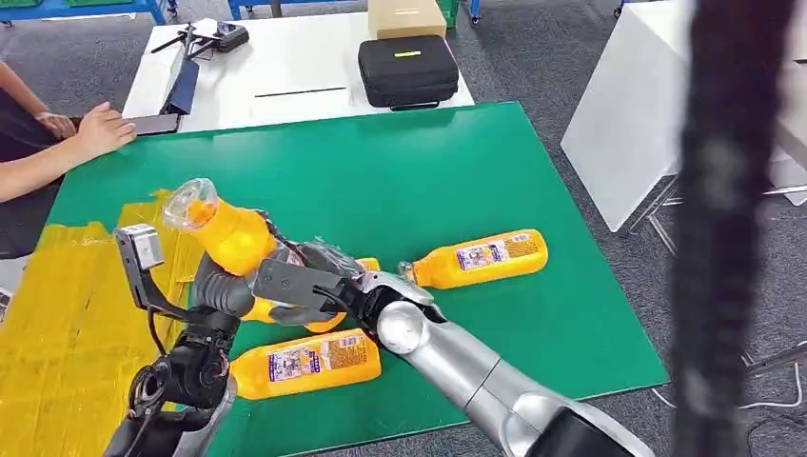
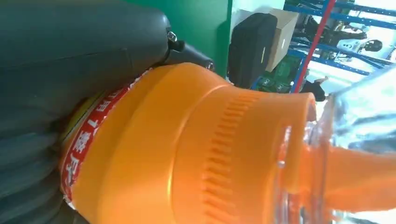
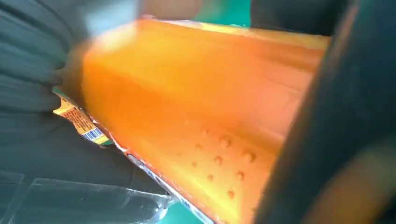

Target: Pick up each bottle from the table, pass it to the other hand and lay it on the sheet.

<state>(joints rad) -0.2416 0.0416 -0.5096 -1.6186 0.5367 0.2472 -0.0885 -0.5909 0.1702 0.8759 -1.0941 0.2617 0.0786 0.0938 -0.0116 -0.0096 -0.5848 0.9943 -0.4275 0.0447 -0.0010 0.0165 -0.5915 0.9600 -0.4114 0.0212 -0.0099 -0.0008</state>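
Orange juice bottle (image 1: pixel 228 236) is off the table, held tilted with its clear cap end pointing up and away toward the yellow sheet (image 1: pixel 67 314). Both hands meet at its lower half: mid-handover, by my reading.

Left hand (image 1: pixel 221 293): in the left wrist view its dark thumb and palm press against the bottle's labelled body, so it has contact. Whether the fingers wrap fully round is hidden behind the bottle.

Right hand (image 1: pixel 300 283): closed round the bottle's base end. The right wrist view has orange plastic running across the palm with a dark finger crossing in front. Crinkled clear wrap sits under the grip.

Other bottles lie on the green mat (image 1: pixel 400 181): one near the front edge (image 1: pixel 305 360), one further right (image 1: pixel 481 257), and one partly hidden under the hands (image 1: pixel 324 319).

Risks, as judged:
- If the right hand lets go before the left has a firm wrap, the bottle, being smooth and cap-heavy in this tilt, may pivot out and drop onto the bottles below.
- Loose wrap and label under the fingers could slide against the plastic, giving a false grip.
- The two hands sit close together, so fingers may snag on withdrawal.
- A person's hand (image 1: pixel 100 129) rests at the far left corner, well apart from the transfer.
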